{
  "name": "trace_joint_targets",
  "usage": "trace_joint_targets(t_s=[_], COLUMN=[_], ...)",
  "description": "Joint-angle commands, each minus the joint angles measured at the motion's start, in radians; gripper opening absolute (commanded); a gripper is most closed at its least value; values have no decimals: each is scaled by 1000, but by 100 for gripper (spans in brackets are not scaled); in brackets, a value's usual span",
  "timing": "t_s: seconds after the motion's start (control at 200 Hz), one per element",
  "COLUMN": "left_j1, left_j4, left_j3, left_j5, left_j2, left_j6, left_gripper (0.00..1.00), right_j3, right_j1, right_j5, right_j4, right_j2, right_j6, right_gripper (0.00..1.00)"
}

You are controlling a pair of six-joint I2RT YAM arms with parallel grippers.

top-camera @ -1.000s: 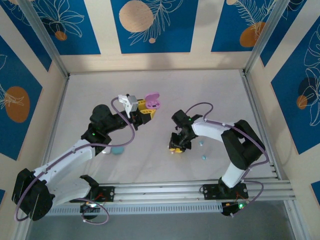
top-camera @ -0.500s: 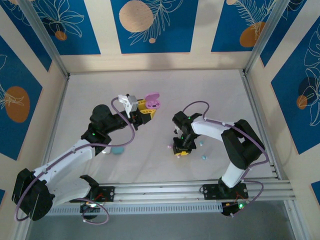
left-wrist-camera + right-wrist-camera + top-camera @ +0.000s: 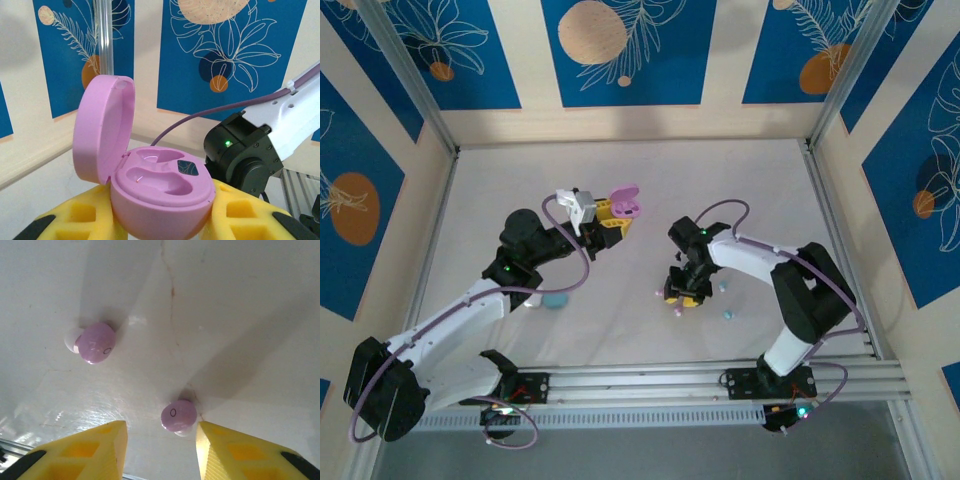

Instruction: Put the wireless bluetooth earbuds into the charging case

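Left pincer (image 3: 607, 219), seen from above, is clamped on the open pink case (image 3: 624, 203). Right pincer (image 3: 682, 297) points down at the table (image 3: 750, 190).

Left wrist: yellow fingers (image 3: 75, 217) squeeze the case on both sides, lid tilted back.

Right wrist: jaws stand apart. One pink earbud (image 3: 178, 416) lies just ahead between the tips, untouched. A second pink earbud (image 3: 95, 342) lies farther ahead.

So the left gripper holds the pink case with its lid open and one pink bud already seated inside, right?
No: the left gripper holds the pink case with its lid open, but both wells are empty, as the left wrist view shows. The pink buds lie on the table.
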State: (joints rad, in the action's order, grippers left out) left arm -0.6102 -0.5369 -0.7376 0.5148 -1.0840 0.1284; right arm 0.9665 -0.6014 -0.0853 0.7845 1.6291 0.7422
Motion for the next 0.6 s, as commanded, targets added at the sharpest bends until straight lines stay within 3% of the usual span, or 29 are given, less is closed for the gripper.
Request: trace_joint_targets(t_s=[0.0,0.33,0.59], left_j1=[-12,-12,-10], left_j4=[-16,-23,-50], left_j3=[-16,-13,-26], left_j5=[3,4,10], left_j2=[12,7,-18], left_j6=[-5,0,21], left_gripper=[25,25,25], right_j3=[-48,-50,-60], right_j1=[2,-2,-12], right_j5=[-5,-51,-10], right_j4=[-29,-67,-56], right_j2=[-53,-15,-18], right_j6=[157,157,174], right_gripper=[42,39,41])
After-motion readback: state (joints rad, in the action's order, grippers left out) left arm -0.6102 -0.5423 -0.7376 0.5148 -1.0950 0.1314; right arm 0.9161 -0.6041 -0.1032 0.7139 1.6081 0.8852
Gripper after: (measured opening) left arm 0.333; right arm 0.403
